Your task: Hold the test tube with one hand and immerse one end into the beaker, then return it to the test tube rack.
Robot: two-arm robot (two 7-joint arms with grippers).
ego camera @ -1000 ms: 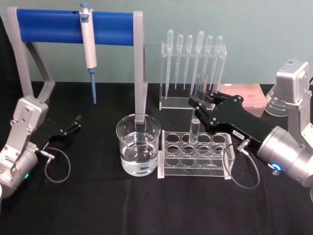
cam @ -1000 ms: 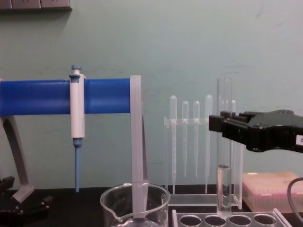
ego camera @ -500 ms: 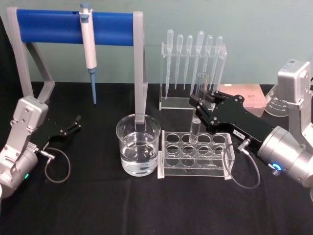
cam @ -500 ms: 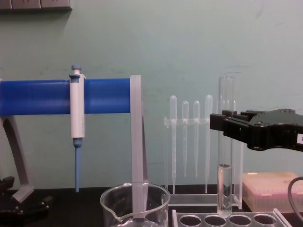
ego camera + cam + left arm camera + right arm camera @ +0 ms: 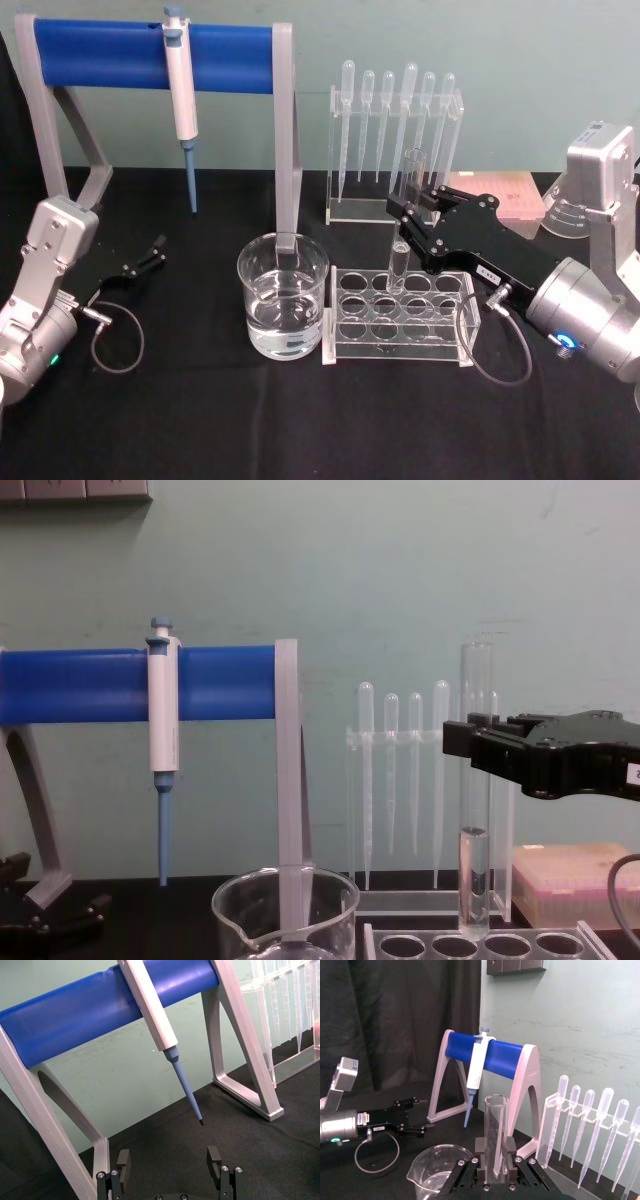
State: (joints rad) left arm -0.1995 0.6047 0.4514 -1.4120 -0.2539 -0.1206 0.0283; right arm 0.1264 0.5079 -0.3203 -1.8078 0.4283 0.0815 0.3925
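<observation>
My right gripper (image 5: pixel 410 215) is shut on the test tube (image 5: pixel 404 225), holding it upright by its upper half. In the chest view the test tube (image 5: pixel 475 800) has its rounded end just over a hole in the clear rack (image 5: pixel 470 945), and a liquid line shows in its lower part. The right wrist view looks along the test tube (image 5: pixel 495 1130) standing between the fingers of the right gripper (image 5: pixel 493 1162). Left of the rack stands the beaker (image 5: pixel 282 300), holding clear liquid. My left gripper (image 5: pixel 150 255) rests open at the table's left side.
A clear rack (image 5: pixel 400 305) with round holes sits just right of the beaker. Behind it stands a pipette holder (image 5: pixel 395 130). A white-and-blue pipettor (image 5: pixel 183 90) hangs on the blue-barred stand (image 5: pixel 100 50), whose grey leg rises behind the beaker. A pink box (image 5: pixel 505 195) lies at the back right.
The right gripper with the tube shifted a hair to the right and back again. The left arm stayed still.
</observation>
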